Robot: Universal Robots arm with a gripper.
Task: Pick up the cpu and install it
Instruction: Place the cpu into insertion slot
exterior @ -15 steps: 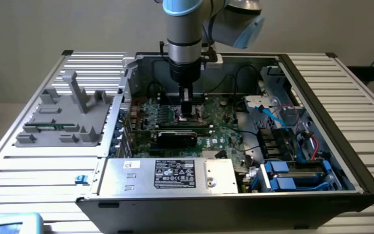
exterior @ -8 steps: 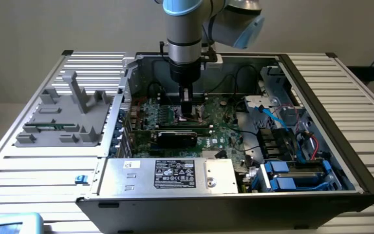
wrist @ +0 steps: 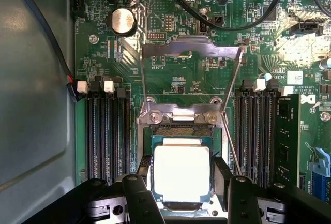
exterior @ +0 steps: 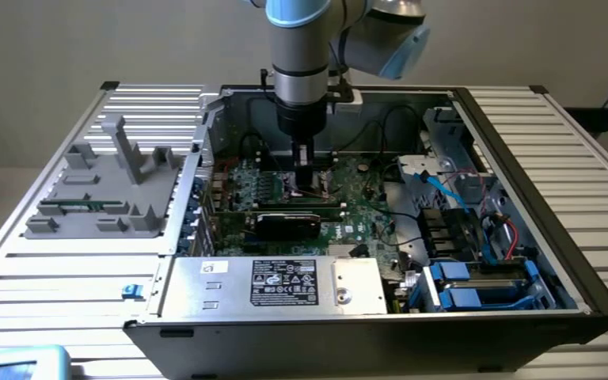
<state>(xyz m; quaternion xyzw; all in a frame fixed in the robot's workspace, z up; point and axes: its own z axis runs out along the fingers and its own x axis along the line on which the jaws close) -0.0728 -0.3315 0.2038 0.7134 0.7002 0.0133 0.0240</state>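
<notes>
Your pincer (wrist: 183,168) is pinching the cpu (wrist: 181,178). Two black, blunt fingers (wrist: 145,168) sit against opposite edges of the flat square chip. Its pale metal lid looks smooth and bright, with a thin green rim around it. The chip sits just over the socket (wrist: 181,130), where a strip of fine gold-toned contacts is uncovered beyond its far edge. Past that strip, the dull silver load plate (wrist: 191,49) is swung up on its hinge, and thin steel lever wires run along its sides.

Banks of long black memory slots (wrist: 106,131) with white end latches flank the socket. One bank has a dark module (wrist: 287,138) in it. The green motherboard (wrist: 170,81) around them is densely printed. It carries a round, shiny coin cell (wrist: 123,20), and glossy black cables (wrist: 217,25) loop across it.

Read the exterior view as a clock centred on the pincer (exterior: 304,188):

- **Twelve o'clock:** the grey and light-blue arm (exterior: 304,47) comes straight down into the open black case (exterior: 557,277).
- **Six o'clock, close in:** a black graphics card (exterior: 288,223).
- **Six o'clock, farther out:** the brushed-silver power supply (exterior: 272,283) with its black label.
- **Four o'clock:** blue plastic drive caddies (exterior: 462,289).
- **Nine o'clock, outside the case:** a grey moulded fixture (exterior: 104,190) with upright posts, standing on the ribbed aluminium bench (exterior: 51,277).
</notes>
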